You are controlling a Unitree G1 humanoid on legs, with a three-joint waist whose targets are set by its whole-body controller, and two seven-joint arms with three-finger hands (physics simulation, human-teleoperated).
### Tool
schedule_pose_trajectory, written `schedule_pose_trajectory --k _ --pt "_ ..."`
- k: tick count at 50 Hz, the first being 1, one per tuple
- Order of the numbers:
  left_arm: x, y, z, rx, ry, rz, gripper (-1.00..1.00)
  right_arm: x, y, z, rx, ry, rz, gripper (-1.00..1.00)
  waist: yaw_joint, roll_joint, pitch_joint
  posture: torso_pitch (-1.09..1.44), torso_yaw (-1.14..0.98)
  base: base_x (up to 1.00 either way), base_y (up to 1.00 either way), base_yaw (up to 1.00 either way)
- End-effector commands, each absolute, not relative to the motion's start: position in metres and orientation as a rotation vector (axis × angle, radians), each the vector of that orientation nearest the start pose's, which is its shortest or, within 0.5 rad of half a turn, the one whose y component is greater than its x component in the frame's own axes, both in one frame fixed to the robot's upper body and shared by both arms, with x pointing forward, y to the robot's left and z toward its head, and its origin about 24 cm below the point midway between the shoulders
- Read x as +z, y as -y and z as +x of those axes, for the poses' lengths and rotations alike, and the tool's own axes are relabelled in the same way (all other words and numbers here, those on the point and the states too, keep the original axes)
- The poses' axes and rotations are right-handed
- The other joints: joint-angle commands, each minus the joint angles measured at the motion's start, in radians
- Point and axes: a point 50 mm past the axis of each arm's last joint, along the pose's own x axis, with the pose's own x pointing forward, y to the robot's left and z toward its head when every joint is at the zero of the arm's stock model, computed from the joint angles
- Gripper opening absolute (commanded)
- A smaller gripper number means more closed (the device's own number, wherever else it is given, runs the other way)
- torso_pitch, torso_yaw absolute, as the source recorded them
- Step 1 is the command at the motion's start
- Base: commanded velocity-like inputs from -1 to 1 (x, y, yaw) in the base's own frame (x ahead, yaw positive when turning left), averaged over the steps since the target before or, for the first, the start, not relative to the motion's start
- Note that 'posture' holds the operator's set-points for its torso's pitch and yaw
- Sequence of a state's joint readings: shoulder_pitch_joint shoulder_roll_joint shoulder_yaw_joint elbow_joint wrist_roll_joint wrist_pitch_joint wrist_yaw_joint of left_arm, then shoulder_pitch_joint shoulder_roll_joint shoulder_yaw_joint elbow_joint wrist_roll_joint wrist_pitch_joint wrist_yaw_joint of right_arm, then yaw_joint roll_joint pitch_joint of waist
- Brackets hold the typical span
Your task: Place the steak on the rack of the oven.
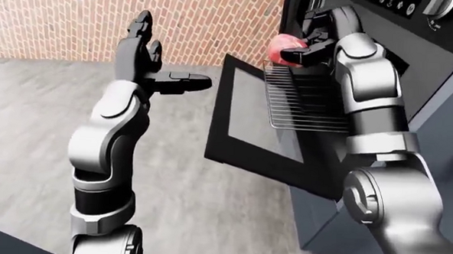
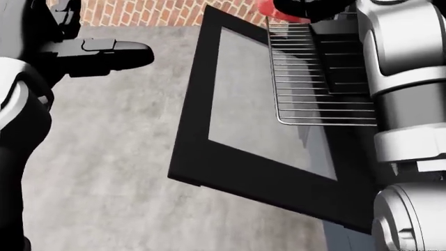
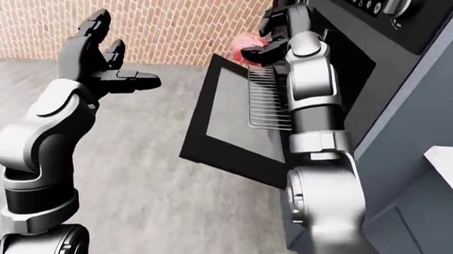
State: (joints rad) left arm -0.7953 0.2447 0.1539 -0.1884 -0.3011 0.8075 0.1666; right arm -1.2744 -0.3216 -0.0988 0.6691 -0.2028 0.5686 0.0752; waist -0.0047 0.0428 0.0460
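Where oven door hangs (open), grey floor, brick wall.

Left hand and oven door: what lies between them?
Nothing: in the left-eye view only bare grey floor shows between the open left hand and the lowered oven door.

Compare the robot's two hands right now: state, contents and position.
The left hand is open and empty, fingers spread, raised over the grey floor; the right hand is shut on the red steak. The left hand stands clear of the oven, left of the open black oven door; the right hand hangs above the pulled-out wire rack. Both have black fingers.
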Motion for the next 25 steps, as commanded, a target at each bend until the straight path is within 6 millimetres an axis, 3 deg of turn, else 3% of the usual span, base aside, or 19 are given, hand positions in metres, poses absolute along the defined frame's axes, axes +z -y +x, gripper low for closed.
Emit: schedule_pose_trajectory --k 1,3,4,6,8,13,15,16,17,19,25 --pt "0.2708 -0.1618 0.3295 0.008 0.257 -0.050 1.00 0.3248 0.1635 0.4028 -0.095 0.183 -0.365 -1.00 0.003 0.001 -0.030 0.00 0.00 0.09 -0.10 0.00" --pt "0.2703 -0.1619 0.3290 0.009 0.257 -0.050 1.00 0.3243 0.1639 0.4030 -0.095 0.183 -0.364 -1.00 -0.005 0.060 -0.045 0.00 0.00 0.10 -0.11 0.00" --pt "0.2705 -0.1618 0.3291 0.008 0.257 -0.051 1.00 0.3239 0.1638 0.4031 -0.094 0.183 -0.365 -1.00 0.000 0.025 -0.040 0.00 0.00 0.09 -0.10 0.00" --pt "0.2705 -0.1617 0.3289 0.009 0.257 -0.051 1.00 0.3238 0.1634 0.4030 -0.093 0.183 -0.364 -1.00 -0.003 0.037 -0.041 0.00 0.00 0.09 -0.10 0.00" --pt "0.2708 -0.1620 0.3286 0.010 0.257 -0.051 1.00 0.3233 0.1628 0.4031 -0.092 0.182 -0.364 -1.00 0.001 0.021 -0.052 0.00 0.00 0.10 -0.10 0.00" --pt "0.2718 -0.1619 0.3289 0.009 0.258 -0.051 1.00 0.3212 0.1631 0.4031 -0.091 0.179 -0.363 -1.00 0.009 -0.031 -0.039 0.00 0.00 0.10 -0.10 0.00" --pt "0.2721 -0.1620 0.3284 0.010 0.258 -0.052 1.00 0.3209 0.1636 0.4032 -0.091 0.179 -0.363 -1.00 0.014 -0.075 -0.044 0.00 0.00 0.10 -0.11 0.00" --pt "0.2720 -0.1620 0.3287 0.010 0.258 -0.052 1.00 0.3212 0.1634 0.4031 -0.092 0.179 -0.363 -1.00 0.015 -0.117 -0.054 0.00 0.00 0.09 -0.10 0.00" --pt "0.2720 -0.1619 0.3287 0.009 0.258 -0.051 1.00 0.3211 0.1634 0.4030 -0.092 0.179 -0.363 -1.00 0.010 -0.082 -0.046 0.00 0.00 0.10 -0.11 0.00" --pt "0.2720 -0.1619 0.3286 0.009 0.257 -0.052 1.00 0.3205 0.1634 0.4033 -0.092 0.179 -0.363 -1.00 0.011 -0.092 -0.044 0.00 0.00 0.09 -0.10 0.00" --pt "0.2717 -0.1623 0.3292 0.010 0.258 -0.053 1.00 0.3184 0.1624 0.4040 -0.090 0.176 -0.363 -1.00 0.008 -0.032 -0.031 0.00 0.00 0.10 -0.10 0.00"
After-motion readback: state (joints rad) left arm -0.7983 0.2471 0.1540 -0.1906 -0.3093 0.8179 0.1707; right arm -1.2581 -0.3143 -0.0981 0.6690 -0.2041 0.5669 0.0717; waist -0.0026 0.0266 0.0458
